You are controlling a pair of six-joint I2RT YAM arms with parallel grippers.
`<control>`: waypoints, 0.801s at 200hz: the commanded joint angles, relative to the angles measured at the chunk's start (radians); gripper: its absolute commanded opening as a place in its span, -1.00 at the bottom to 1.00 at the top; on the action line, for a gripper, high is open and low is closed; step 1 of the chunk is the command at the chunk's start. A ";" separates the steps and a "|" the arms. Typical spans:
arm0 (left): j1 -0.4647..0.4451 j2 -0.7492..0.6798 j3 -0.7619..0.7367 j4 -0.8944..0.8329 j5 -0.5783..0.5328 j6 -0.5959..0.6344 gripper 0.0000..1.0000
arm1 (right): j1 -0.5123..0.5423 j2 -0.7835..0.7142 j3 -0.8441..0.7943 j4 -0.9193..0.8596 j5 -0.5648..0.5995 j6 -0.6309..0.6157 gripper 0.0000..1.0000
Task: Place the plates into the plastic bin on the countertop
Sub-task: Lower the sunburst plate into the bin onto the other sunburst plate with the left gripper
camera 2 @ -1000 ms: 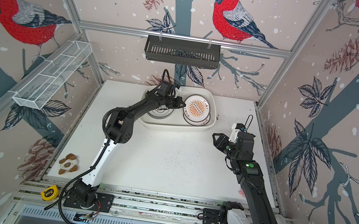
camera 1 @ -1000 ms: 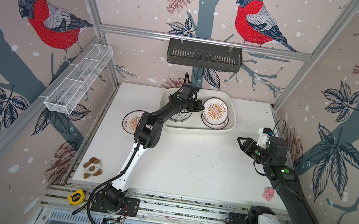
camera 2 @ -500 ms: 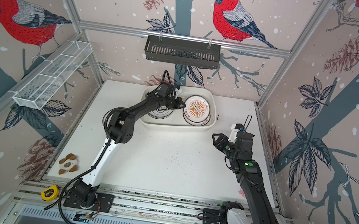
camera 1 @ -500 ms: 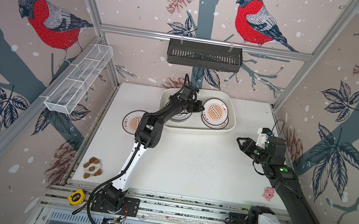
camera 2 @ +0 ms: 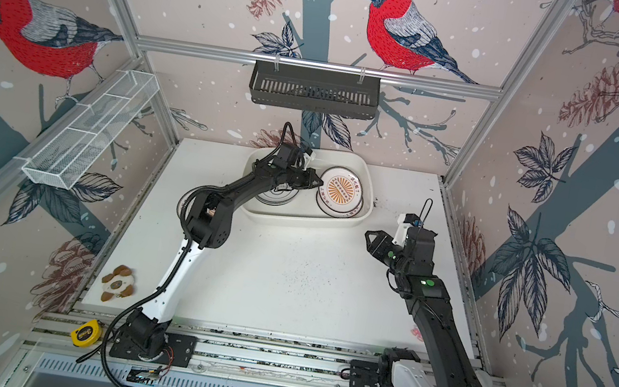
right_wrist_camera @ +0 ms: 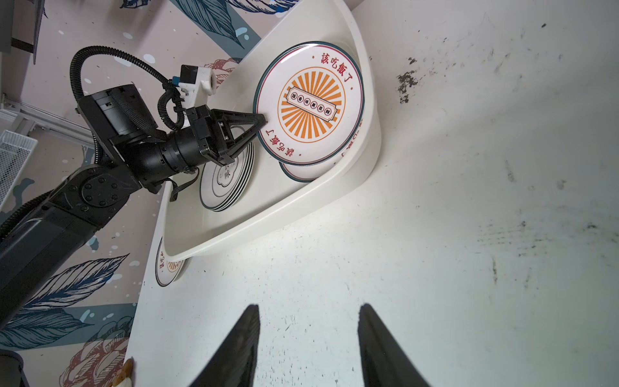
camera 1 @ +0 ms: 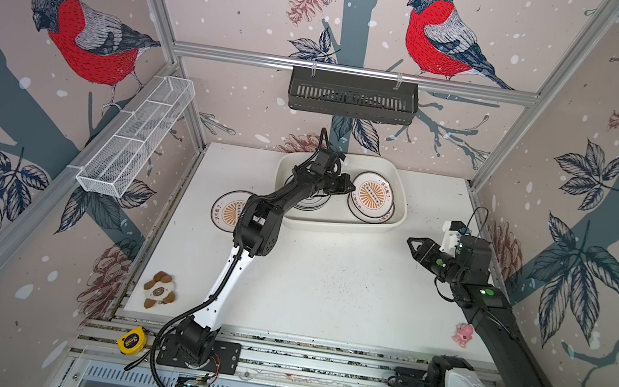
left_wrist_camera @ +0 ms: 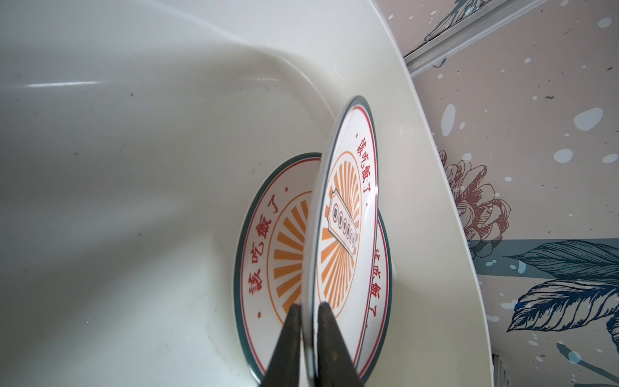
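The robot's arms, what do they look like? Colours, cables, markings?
Left arm and right arm: mostly black, white link above each base. Ribbed black cable hose loops along the left; green dots mark the right. White wrist cameras. Left tool and right tool: black tapered fingers.

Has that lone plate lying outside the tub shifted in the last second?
No. The lone plate lies where it did, flat on the countertop, just as close to the left end of the plastic bin.

Plates in your cream-white plastic tub (camera 1: pixel 338 224)
One orange-sunburst plate (camera 1: pixel 371 193) tilts over its flat twin (left_wrist_camera: pixel 268 241), a dark-rimmed stack (right_wrist_camera: pixel 224 181) beside them; another sunburst plate (camera 1: pixel 228 209) lies outside on your speckled white worktop (camera 1: pixel 326 290).
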 commanded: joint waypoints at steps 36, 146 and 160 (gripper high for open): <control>-0.003 -0.002 -0.010 0.048 0.021 -0.002 -0.66 | 0.000 0.002 -0.003 0.032 -0.007 0.007 -0.01; -0.006 -0.022 -0.044 0.043 0.021 0.000 -0.45 | -0.001 0.008 -0.004 0.043 -0.013 0.009 -0.02; -0.004 -0.025 -0.046 0.042 0.021 0.002 -0.40 | 0.000 0.009 -0.004 0.045 -0.013 0.008 -0.02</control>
